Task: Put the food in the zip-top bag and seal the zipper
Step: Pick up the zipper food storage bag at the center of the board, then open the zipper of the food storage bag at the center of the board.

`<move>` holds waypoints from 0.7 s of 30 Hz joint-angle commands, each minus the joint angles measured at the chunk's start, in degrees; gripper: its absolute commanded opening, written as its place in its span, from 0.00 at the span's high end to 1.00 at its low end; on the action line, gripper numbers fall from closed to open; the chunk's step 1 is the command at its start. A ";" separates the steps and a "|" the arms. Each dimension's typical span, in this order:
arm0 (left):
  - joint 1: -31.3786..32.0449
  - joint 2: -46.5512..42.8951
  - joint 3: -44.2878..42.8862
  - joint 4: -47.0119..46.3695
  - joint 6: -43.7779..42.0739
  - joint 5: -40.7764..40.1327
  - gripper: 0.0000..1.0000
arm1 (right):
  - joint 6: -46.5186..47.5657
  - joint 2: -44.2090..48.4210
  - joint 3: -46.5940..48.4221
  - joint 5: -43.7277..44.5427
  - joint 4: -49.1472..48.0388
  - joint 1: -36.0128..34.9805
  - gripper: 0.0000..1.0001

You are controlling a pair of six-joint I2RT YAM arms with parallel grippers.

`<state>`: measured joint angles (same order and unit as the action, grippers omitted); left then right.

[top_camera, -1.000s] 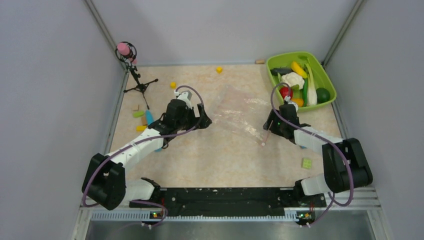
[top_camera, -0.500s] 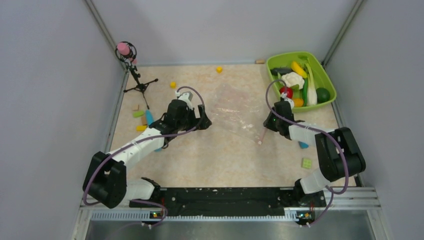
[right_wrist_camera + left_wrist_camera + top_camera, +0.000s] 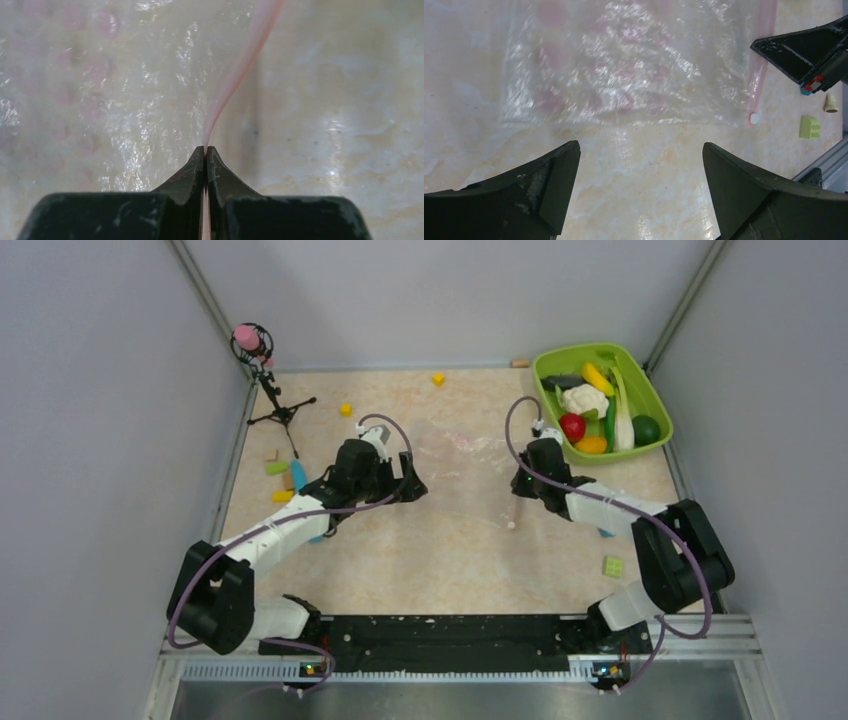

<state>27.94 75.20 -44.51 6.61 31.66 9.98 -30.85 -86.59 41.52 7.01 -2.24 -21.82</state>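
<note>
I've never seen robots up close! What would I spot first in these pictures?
Probably the bright green tray of toy food in the far right corner of the table. Next, the right claw, shut on the pink strip along the edge of the clear bag lying in the middle. The left claw hangs wide open by the bag's other side.

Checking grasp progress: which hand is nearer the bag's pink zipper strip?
Right. The right hand is shut on the zipper itself. The left hand hangs open short of the bag, well apart from the zipper.
</note>
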 commanded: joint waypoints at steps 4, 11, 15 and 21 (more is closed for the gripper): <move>0.29 -5.34 0.15 -5.28 1.11 8.99 0.02 | 19.05 13.84 -0.03 -4.37 -5.41 -13.15 1.00; 0.87 -10.96 0.85 -10.05 3.75 14.55 0.02 | 28.28 23.98 -7.04 -19.19 -14.09 -17.83 1.00; 2.51 -12.35 1.27 -12.39 4.78 15.01 0.02 | 27.96 25.48 -7.44 -19.85 -14.51 -18.18 1.00; 6.54 -9.62 -2.18 -12.07 6.20 10.75 0.02 | 29.43 24.43 -5.75 -16.48 -13.12 -21.70 1.00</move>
<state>32.25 64.03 -44.23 -3.14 36.34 23.27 -3.95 -62.22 34.15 -10.52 -13.26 -40.69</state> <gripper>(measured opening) 0.976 0.007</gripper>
